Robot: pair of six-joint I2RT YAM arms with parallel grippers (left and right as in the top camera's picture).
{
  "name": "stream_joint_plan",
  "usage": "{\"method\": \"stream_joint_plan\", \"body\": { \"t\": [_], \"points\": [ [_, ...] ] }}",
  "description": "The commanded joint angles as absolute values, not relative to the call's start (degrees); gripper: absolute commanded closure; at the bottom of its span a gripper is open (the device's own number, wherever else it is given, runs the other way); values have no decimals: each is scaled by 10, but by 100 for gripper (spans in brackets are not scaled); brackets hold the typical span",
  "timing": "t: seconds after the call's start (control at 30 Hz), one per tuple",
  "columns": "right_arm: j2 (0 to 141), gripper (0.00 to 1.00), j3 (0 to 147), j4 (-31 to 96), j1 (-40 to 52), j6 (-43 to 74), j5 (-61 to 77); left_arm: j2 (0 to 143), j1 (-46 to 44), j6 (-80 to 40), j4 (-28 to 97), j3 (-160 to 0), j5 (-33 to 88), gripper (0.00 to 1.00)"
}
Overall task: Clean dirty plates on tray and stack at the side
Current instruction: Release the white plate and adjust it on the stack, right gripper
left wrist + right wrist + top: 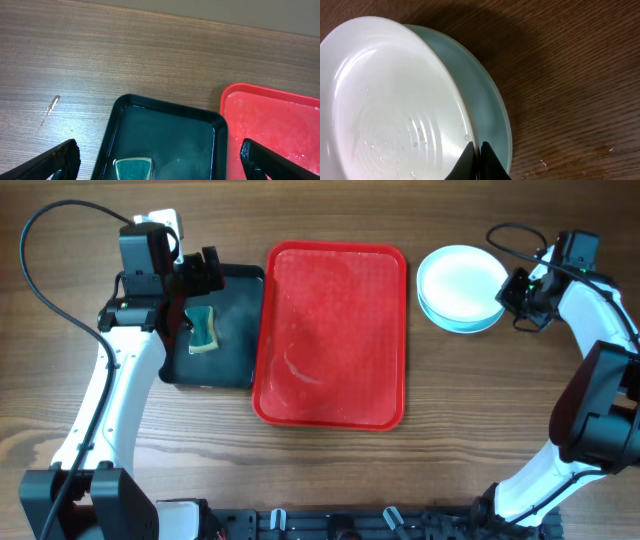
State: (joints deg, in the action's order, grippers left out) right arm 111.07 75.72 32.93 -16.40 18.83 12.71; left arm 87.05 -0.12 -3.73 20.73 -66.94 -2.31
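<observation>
Directly ahead of the right claw [476, 150], whose fingers are pressed together and hold the white plate's rim, the white plate [390, 100] sits offset on the light blue plates [487, 105]. The bare red tray [335, 330] lies beyond them. Risk: the tips stand at the wet rims, so a sideways move could push the top plate askew. Below the left claw [162, 162], spread wide, lie the black tray [165, 125] and sponge [132, 169]. Droplets [545, 162] mark the wood-grain tabletop [125, 50] beside the right claw. Of the room, only a pale strip shows beyond the tabletop edge.
</observation>
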Motion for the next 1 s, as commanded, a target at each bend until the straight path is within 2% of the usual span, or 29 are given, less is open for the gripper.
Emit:
{"method": "stream_joint_plan", "body": {
  "t": [0.0,0.23,0.3,0.4,0.43,0.5,0.63,0.73,0.97],
  "points": [
    [1105,94,753,324,-163,195,113,874,3,-39,206,-672,-27,0],
    [1105,87,753,326,-163,195,125,874,3,-39,206,-672,-27,0],
    [1105,74,753,329,-163,195,124,874,3,-39,206,-672,-27,0],
    [1105,39,753,331,-163,174,124,874,3,-39,206,-672,-27,0],
    [1105,32,753,330,-163,149,124,874,3,-39,206,-672,-27,0],
    [1102,30,757,331,-164,123,131,874,3,-39,206,-672,-27,0],
    [1072,18,781,338,-163,90,268,874,3,-39,206,-672,-27,0],
    [1051,11,782,343,-162,91,306,874,3,-39,206,-672,-27,0],
    [1042,7,781,414,-135,72,312,874,3,-39,206,-672,-27,0]
  ]
}}
